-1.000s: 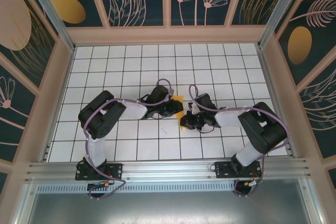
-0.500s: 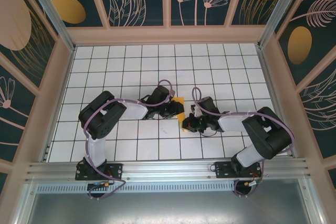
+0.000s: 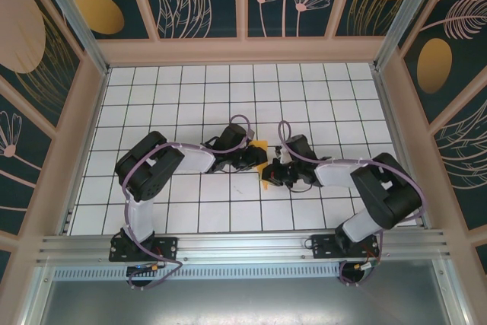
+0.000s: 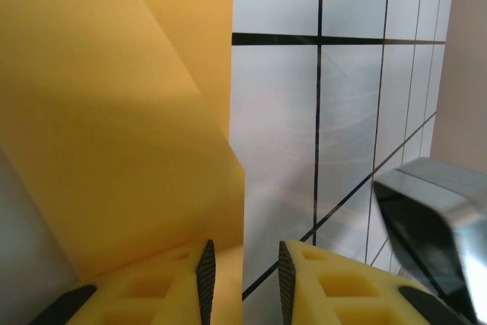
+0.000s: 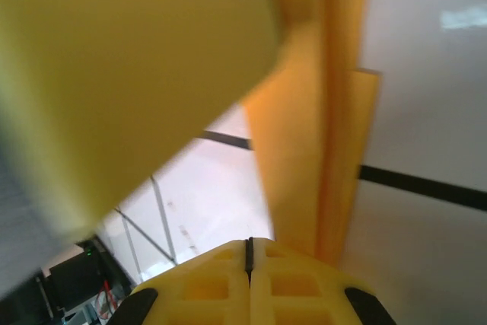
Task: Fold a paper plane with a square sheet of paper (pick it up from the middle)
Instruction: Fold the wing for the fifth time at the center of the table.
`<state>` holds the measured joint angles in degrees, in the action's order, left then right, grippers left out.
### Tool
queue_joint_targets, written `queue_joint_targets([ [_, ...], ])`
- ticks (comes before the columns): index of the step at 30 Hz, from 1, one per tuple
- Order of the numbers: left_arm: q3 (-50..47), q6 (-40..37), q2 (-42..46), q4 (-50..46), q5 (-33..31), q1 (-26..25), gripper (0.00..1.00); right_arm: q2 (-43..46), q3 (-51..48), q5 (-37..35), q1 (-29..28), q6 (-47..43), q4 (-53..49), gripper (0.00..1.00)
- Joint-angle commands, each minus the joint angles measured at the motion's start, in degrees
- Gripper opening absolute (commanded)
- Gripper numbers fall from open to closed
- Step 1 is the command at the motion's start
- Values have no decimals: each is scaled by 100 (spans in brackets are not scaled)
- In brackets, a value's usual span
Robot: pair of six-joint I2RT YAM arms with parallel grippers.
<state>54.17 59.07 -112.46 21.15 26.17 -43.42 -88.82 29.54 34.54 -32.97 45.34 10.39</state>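
Two grippers meet on the tiled table (image 3: 183,211). The nearer one, the right gripper (image 5: 248,247), has its fingers pressed together, the folded sheet of paper (image 5: 304,173) just beside them. Farther, the left gripper (image 4: 242,256) is slightly parted, the paper's edge in its gap.

The left arm (image 3: 190,161) lies low, reaching right toward the middle; the left gripper (image 4: 246,256) has its jaws parted by a narrow gap. The right arm (image 3: 338,171) reaches left, equally low, the right gripper (image 5: 248,245) with fingers pressed flat together, near the left one
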Motion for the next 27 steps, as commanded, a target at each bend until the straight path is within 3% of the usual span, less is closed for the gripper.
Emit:
queue_joint_targets([
  [1, 82, -166, -162, -220, -69, 37, 32, -324, 7, -141, 77, 2, 43, 6],
  [10, 397, -668, -144, -577, -214, 144, 33, -588, -478, -61, 131, -302, -306, 0],
  [17, 462, -959, -270, -254, -137, 525, 32, -558, -598, -33, 132, -543, -535, 0],
  [27, 513, -1301, -541, 134, -194, 658, 32, -398, -651, 8, 401, -707, -708, 0],
])
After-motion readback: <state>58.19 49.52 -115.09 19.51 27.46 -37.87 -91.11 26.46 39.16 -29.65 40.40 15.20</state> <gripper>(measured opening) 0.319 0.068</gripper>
